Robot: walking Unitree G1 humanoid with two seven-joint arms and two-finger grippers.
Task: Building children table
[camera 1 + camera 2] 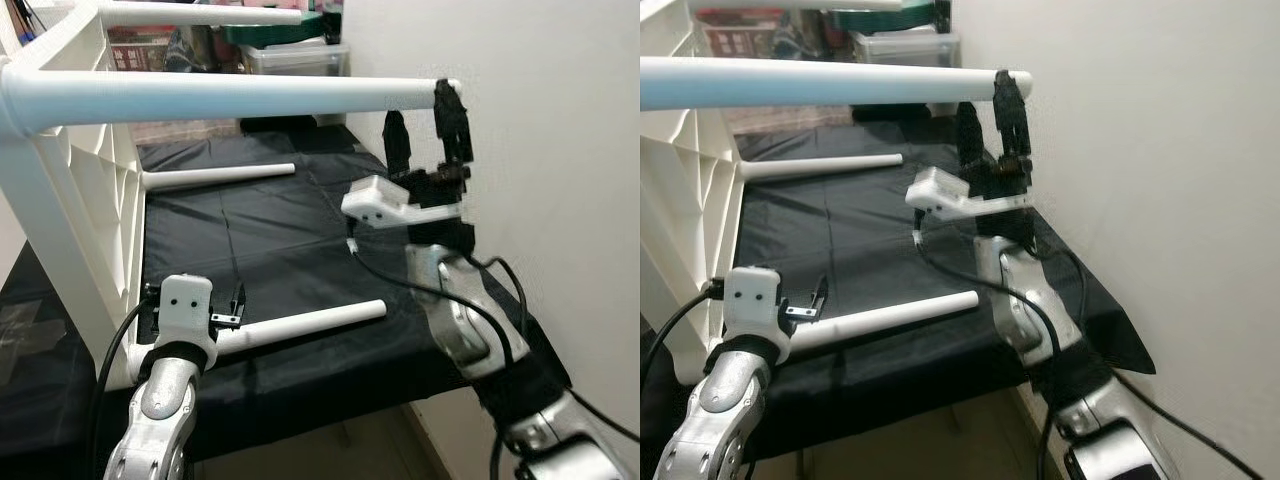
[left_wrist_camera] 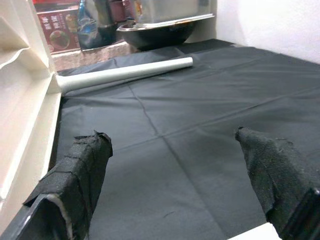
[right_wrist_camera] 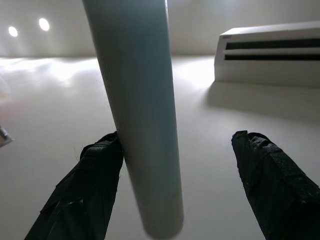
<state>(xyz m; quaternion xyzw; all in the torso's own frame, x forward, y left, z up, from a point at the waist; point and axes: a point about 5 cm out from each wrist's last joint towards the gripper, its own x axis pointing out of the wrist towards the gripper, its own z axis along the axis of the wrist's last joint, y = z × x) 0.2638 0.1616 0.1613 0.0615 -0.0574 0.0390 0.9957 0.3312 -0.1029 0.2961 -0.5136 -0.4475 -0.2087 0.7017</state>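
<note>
Open black cloth [image 1: 280,240] lies between the table legs [image 1: 310,322]; the wall [image 1: 560,150] hems the right.

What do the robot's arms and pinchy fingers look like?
Both arms are shiny silver metal with black cables looping along them. Each wrist carries a small white camera box. The left gripper and right gripper each have two long black fingers wrapped in rough black tape.

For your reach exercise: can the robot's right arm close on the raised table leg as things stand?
Probably yes: the right end effector stands open at the raised table leg tip, one finger touching it, nothing between.
</note>
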